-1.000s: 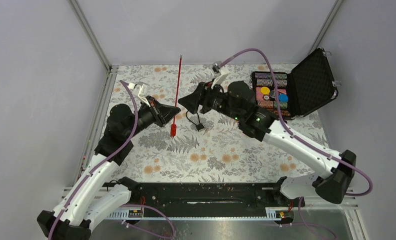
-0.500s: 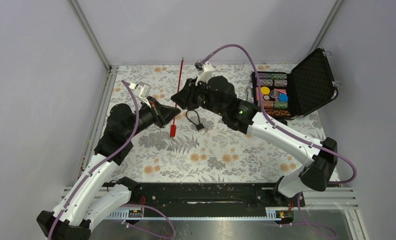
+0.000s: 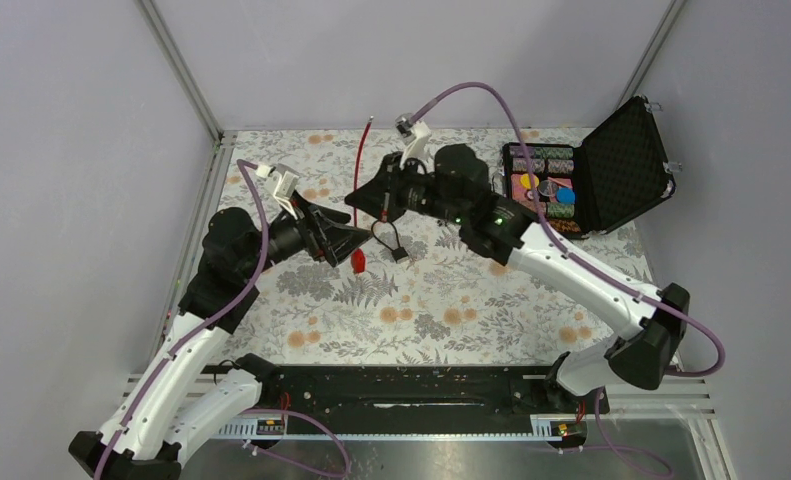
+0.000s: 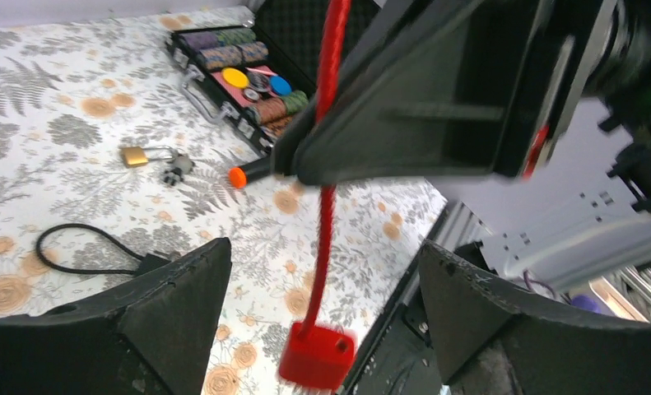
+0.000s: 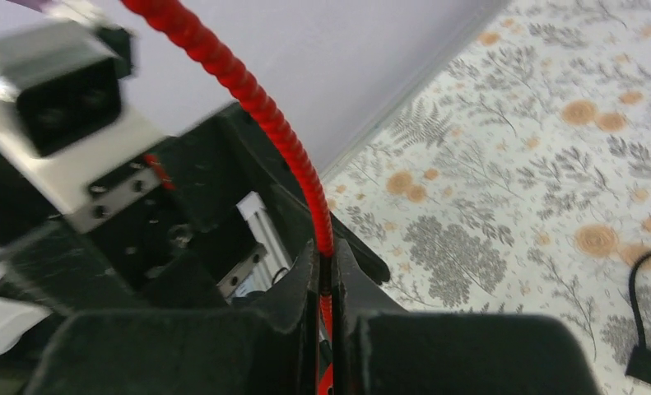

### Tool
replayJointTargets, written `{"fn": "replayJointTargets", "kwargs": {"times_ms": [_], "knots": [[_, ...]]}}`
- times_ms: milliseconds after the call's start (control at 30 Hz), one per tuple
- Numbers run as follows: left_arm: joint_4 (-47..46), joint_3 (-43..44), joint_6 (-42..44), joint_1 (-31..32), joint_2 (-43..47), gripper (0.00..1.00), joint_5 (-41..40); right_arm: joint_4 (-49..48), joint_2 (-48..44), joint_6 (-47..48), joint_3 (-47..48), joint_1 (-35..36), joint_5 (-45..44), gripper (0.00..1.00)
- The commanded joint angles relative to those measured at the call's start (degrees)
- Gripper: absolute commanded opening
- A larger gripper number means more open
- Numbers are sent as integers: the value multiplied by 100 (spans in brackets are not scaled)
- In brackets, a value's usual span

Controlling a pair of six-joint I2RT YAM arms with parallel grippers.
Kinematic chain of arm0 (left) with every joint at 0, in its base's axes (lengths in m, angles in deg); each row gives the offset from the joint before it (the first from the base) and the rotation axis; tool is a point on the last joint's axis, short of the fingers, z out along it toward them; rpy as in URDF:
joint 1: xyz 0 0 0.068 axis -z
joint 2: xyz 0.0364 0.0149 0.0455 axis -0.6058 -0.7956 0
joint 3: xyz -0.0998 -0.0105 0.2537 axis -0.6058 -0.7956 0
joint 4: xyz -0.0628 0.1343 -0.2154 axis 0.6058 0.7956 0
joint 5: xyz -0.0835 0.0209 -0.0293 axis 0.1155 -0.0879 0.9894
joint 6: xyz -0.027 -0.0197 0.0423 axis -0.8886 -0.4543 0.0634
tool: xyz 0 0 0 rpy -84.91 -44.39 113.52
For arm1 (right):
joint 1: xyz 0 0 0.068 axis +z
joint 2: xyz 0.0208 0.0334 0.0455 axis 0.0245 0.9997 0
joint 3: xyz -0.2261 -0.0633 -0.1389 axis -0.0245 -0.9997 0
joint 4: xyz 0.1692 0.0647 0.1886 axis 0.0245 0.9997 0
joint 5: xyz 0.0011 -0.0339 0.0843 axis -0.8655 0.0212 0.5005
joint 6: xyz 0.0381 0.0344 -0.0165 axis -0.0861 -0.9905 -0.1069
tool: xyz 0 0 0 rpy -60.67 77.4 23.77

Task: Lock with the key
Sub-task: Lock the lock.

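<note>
The key point(image 4: 176, 170) is a small grey cluster lying on the floral table next to a brass padlock point(image 4: 132, 155); the top view does not show it. A red cable lock point(image 3: 363, 165) hangs upright. My right gripper point(image 3: 355, 199) point(image 5: 326, 259) is shut on the red cable point(image 5: 248, 90). The red block point(image 4: 318, 355) point(image 3: 357, 262) dangles at the cable's lower end. My left gripper point(image 3: 354, 248) point(image 4: 323, 247) stands open, its fingers wide on either side of the cable and not touching it.
A black cable lock point(image 3: 386, 238) point(image 4: 83, 251) lies on the table just right of the red block. An open black case point(image 3: 611, 170) point(image 4: 192, 72) of poker chips stands at the back right. Grey walls enclose the table.
My left gripper has opened and let go of the red cable. The right gripper came in from the right and shut on the cable higher up. The red block shifted slightly right.
</note>
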Motion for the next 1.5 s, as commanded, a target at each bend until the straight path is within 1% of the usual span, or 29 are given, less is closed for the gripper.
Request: {"fn": "replayJointTargets", "kwargs": {"times_ms": [0,100,167,233,300,367,433,533,667,733,833,1100,1367,1400,1433,1467], "knots": [[-133,295,136,19,31,83,960,-762,-622,104,65,-377,1323,0],[-57,356,250,23,-55,84,1704,-909,-767,200,23,-490,1866,0],[-148,342,240,20,-142,84,2334,-1241,-871,150,-83,-600,2287,0],[-582,208,-98,23,-200,85,2859,-1607,-922,-38,-175,-741,2817,0],[-1427,-35,-654,23,-239,85,3273,-1926,-923,-239,-190,-852,3266,0],[-2243,-304,-1165,18,-254,86,3392,-2053,-911,-330,-173,-903,3486,0],[-2766,-426,-1464,23,-286,87,3443,-2087,-875,-381,-138,-917,3588,0],[-2965,-456,-1554,66,-376,87,3301,-2425,-830,-600,-185,-923,3660,0],[-3308,-542,-1632,196,-449,85,3071,-3101,-715,-1152,-309,-933,3692,0],[-3546,-605,-1732,265,-472,82,2974,-3359,-633,-1387,-321,-933,3722,0],[-3764,-627,-1911,306,-515,72,2942,-3592,-526,-1651,-317,-941,3743,0],[-3789,-640,-1912,330,-495,48,3032,-3666,-507,-1745,-327,-950,3658,0],[-3774,-622,-1948,329,-434,46,3115,-4002,-424,-2093,-317,-1009,3747,0],[-3772,-623,-1948,330,-421,45,3117,-4036,-418,-2120,-311,-1005,3769,0],[-3770,-623,-1954,331,-410,41,3104,-4055,-409,-2132,-311,-1002,3802,0],[-3773,-611,-1956,331,-399,34,3090,-4052,-408,-2142,-309,-1002,3808,0]]}}
